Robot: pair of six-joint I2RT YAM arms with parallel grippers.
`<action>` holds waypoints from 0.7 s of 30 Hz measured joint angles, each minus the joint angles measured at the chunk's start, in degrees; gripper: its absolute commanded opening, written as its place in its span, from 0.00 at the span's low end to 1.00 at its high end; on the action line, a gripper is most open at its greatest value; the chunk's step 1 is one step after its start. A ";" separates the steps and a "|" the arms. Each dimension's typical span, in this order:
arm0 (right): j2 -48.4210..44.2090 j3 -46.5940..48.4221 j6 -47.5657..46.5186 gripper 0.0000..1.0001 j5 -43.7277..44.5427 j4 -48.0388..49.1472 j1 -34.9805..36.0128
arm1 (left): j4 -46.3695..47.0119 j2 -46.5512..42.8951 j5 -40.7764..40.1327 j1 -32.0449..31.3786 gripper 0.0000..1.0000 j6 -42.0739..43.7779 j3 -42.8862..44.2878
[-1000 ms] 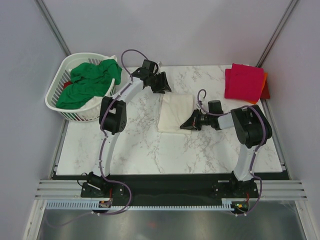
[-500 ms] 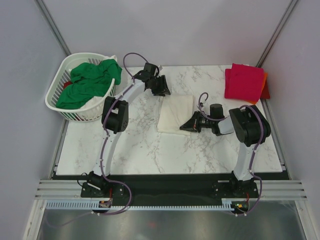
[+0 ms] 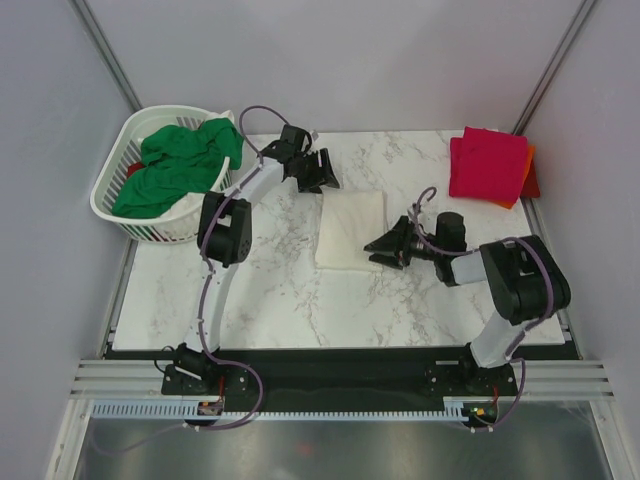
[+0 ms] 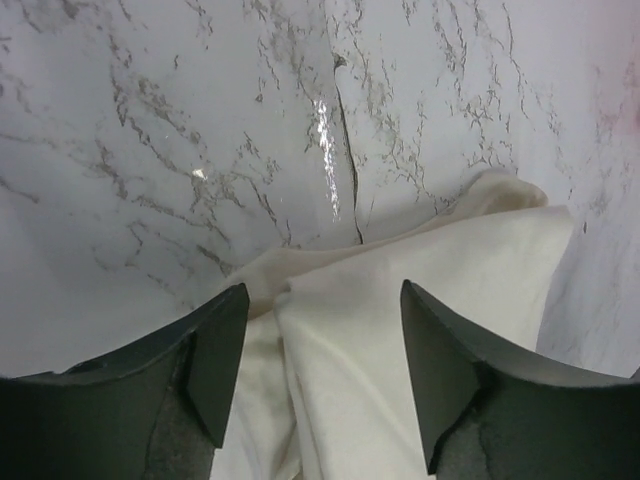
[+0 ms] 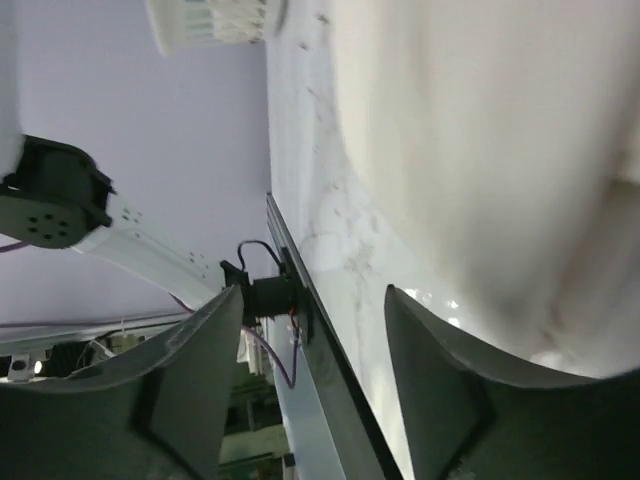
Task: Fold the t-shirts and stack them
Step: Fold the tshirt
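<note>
A folded cream-white t-shirt (image 3: 350, 228) lies flat at the middle of the marble table (image 3: 280, 290). My left gripper (image 3: 322, 172) hovers open over its far left corner; in the left wrist view the cream cloth (image 4: 400, 320) lies below the spread fingers (image 4: 215, 360), ungripped. My right gripper (image 3: 385, 243) stands open above the shirt's near right corner, holding nothing (image 5: 315, 380). The cream cloth (image 5: 500, 150) fills the upper right of the right wrist view. A crimson-pink shirt (image 3: 487, 162) lies folded on an orange one (image 3: 531, 165) at the far right. A green shirt (image 3: 180, 160) fills the basket.
A white slotted laundry basket (image 3: 170, 232) stands at the table's far left corner, also seen as the basket (image 5: 215, 25) in the right wrist view. Grey walls close in both sides. The table's near edge and black rail (image 3: 340, 355) run in front of the arm bases.
My right gripper has opened, let go of the cream shirt's right edge and drawn back to the right. The left gripper has opened wider and shifted slightly.
</note>
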 measured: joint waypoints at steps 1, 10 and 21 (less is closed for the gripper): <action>-2.71 1.25 -0.76 0.80 0.04 -2.80 0.09 | -0.24 -0.83 0.02 0.13 0.77 -0.07 -0.68; -20.37 34.80 -24.35 0.95 14.93 -47.01 -2.12 | -6.14 -19.30 -2.21 1.81 1.00 0.35 -8.20; -2.95 36.79 -37.35 0.96 25.88 -66.12 -4.28 | -10.64 -55.08 -8.50 2.14 1.00 4.98 -32.26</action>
